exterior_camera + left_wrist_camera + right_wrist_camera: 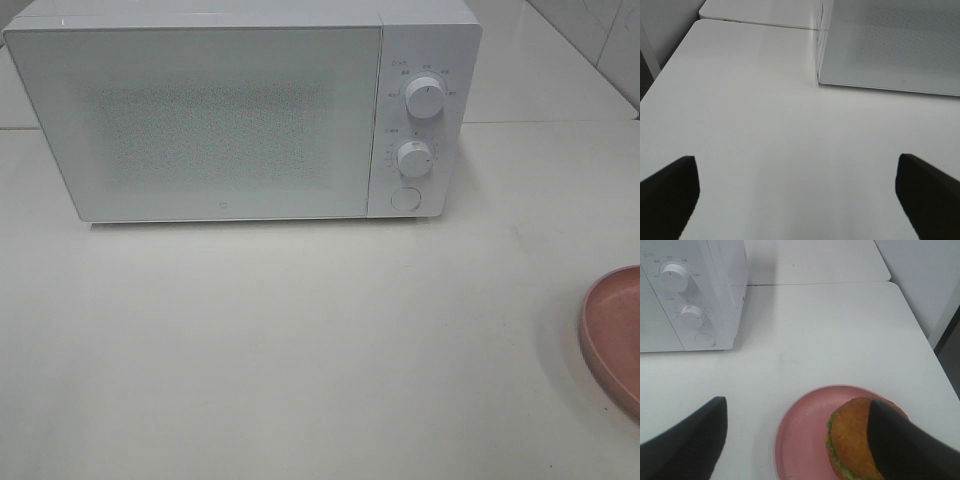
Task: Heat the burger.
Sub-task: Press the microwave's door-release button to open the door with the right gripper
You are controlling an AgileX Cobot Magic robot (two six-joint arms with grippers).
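The burger (851, 436) is set on its plate (800, 440), since the microwave (200, 120) is shut (left gripper (796, 159) and right gripper (796, 402) spread, empty).

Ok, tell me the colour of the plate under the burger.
Pink; the plate shows clearest in the right wrist view.

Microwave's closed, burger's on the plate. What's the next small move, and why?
Probably move the right gripper toward the round button below the lower knob, to try opening the microwave door. The door is shut, the burger sits on the pink plate, and the gripper is open and empty, so picking the burger up now leads nowhere. That the button releases the door is a guess.
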